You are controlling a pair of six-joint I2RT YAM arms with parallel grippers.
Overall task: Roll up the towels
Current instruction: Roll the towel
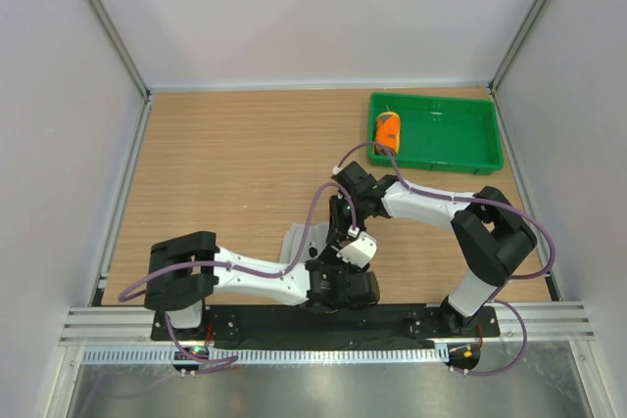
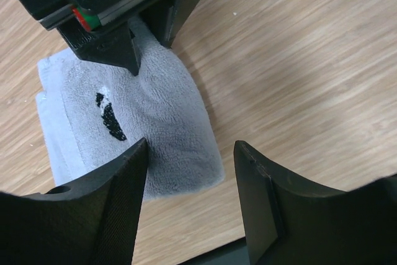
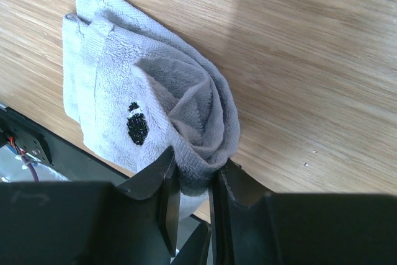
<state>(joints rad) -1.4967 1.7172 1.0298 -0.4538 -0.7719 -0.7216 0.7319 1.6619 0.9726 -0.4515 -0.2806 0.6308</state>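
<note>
Orange towel [image 1: 388, 130] looks done: a rolled bundle in the tray [image 1: 453, 136], at its left end. Grey towel [image 3: 155, 110] is the one in hand, lying on the table [image 1: 225, 163] at the near edge, between the two arms. It's partly rolled: one end is curled into a loose spiral, the rest lies flat in folded layers. Right gripper [image 3: 193, 169] has its jaws pinching the curled end, cloth squeezed between the fingers. Left gripper [image 2: 189, 147] is at the near end of the curl, jaws spread with the cloth between them; can't tell if it touches the cloth. Step reads as mid-roll on the grey one. Next move likely needs the right to let go while the left closes on the near end of the curl. Spiral looks slack, so it could unwind if let go early.
</note>
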